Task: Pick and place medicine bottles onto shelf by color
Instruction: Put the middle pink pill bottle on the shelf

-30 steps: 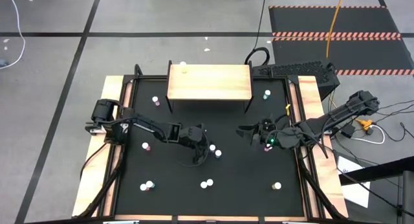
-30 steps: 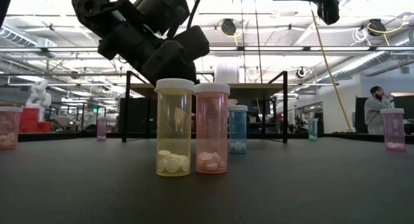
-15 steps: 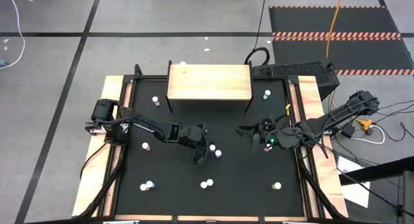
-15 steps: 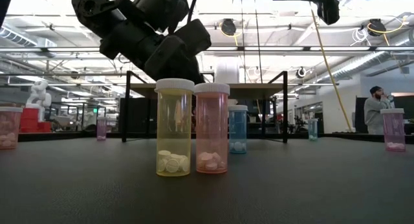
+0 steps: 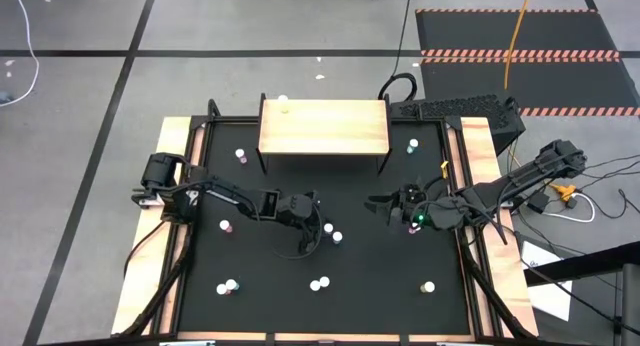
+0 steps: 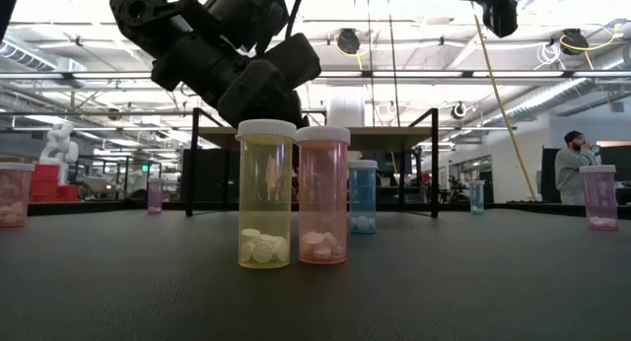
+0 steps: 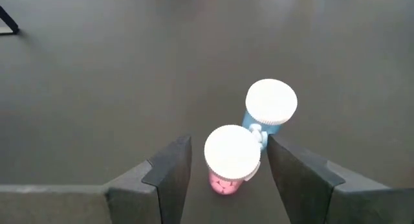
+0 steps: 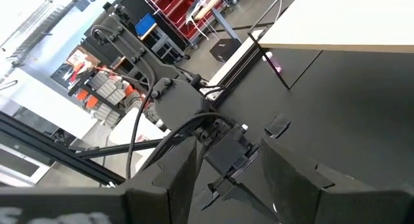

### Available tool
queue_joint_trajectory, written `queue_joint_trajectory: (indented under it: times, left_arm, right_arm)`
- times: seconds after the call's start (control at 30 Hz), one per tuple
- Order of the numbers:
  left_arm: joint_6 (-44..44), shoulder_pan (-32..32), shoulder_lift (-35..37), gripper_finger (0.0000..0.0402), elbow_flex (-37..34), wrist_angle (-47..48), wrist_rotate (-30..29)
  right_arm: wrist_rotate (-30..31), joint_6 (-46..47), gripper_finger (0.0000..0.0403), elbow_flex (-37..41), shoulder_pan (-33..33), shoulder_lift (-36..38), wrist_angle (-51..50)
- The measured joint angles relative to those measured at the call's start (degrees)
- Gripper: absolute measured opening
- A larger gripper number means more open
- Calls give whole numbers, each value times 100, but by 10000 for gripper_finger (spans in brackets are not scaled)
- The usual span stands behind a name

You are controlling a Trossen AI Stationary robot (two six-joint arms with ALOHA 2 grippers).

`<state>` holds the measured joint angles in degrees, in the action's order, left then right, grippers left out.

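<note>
A black surface [image 5: 260, 286] edged with wooden strips sits on a grey floor, and the light-wood shelf [image 5: 323, 127] on thin black legs stands at its far edge with one small bottle on its far left corner [image 5: 284, 109]. The other medicine bottles are scattered upright over the surface, each a clear tinted tube with a white cap and a few pills at the bottom. The level view shows their colours best: a yellow bottle [image 6: 266, 195] touching a pink bottle [image 6: 322, 195], and a blue bottle [image 6: 362, 196] farther back. From above they are mere white dots. The left pincer [image 7: 228, 162] hangs near the middle of the surface, fingers apart and straddling a pink bottle [image 7: 231, 159] that touches a blue one [image 7: 270, 107]; whether they press it I cannot tell. The right pincer [image 8: 223, 162] hovers right of centre, fingers apart and empty, facing the other arm.
</note>
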<state>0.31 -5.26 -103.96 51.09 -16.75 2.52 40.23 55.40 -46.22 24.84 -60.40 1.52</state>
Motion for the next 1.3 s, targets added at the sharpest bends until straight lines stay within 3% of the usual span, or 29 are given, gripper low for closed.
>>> queue_joint_trajectory:
  times: [0.37,0.6,0.8,0.93,1.1,1.3]
  left_arm:
    - [-85,73,0,121,0,0,0]
    - [-318,154,210,134,50,153,0]
    - [-374,335,919,133,394,1009,-17]
    - [-380,554,1387,125,913,2204,-418]
    - [-176,994,1521,127,1915,3611,-445]
    - [129,1716,1522,128,2930,3971,-446]
  right_arm:
    - [5,-10,164,0,-1,2,0]
    - [10,-19,164,0,0,2,0]
    - [17,-105,164,0,-19,4,-13]
    - [17,-249,164,2,-78,4,-53]
    - [7,-453,164,0,-196,4,-81]
    - [-506,-1097,164,2,-634,7,-252]
